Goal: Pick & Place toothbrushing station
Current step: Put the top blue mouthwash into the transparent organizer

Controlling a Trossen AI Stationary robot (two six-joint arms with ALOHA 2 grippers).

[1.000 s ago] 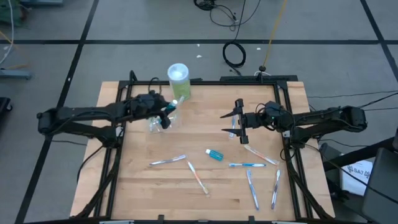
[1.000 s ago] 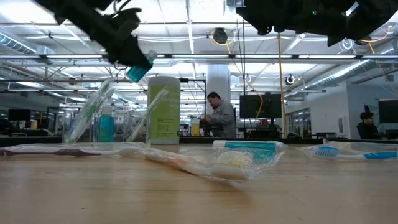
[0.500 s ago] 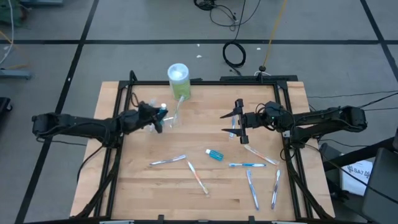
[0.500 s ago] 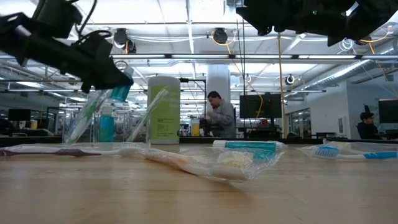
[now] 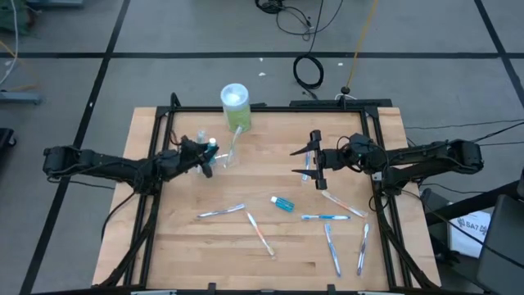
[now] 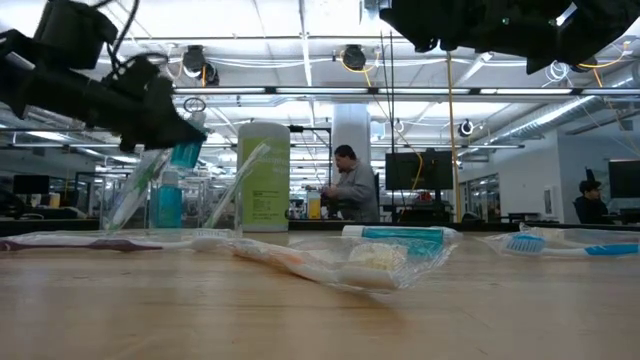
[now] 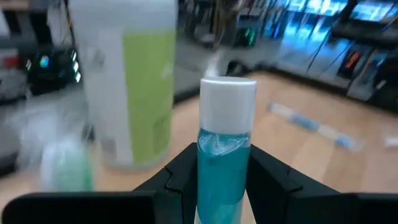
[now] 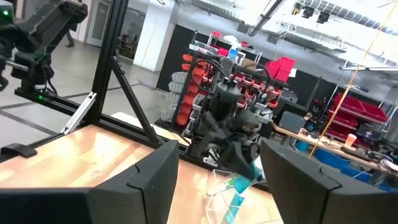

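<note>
The left gripper [image 5: 206, 155] is clamping a blue white-capped tube [image 7: 225, 157], hovering just beside the clear cup [image 5: 226, 153], cap end pointing up. The right gripper [image 5: 309, 163] is waiting with jaws wide, well apart over the table's right half.

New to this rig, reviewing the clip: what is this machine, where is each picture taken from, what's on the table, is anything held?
Two dark robot arms work at a wooden table. One camera looks straight down, one sits at table-top height, and one rides on each wrist. The left tool grips a small blue white-capped tube, seen close in its wrist picture, next to a clear cup with toothbrushes in it. A green container stands behind. The right tool hangs open above the table, holding nothing. Loose toothbrushes and another blue tube lie on the wood. People show in the room beyond.
</note>
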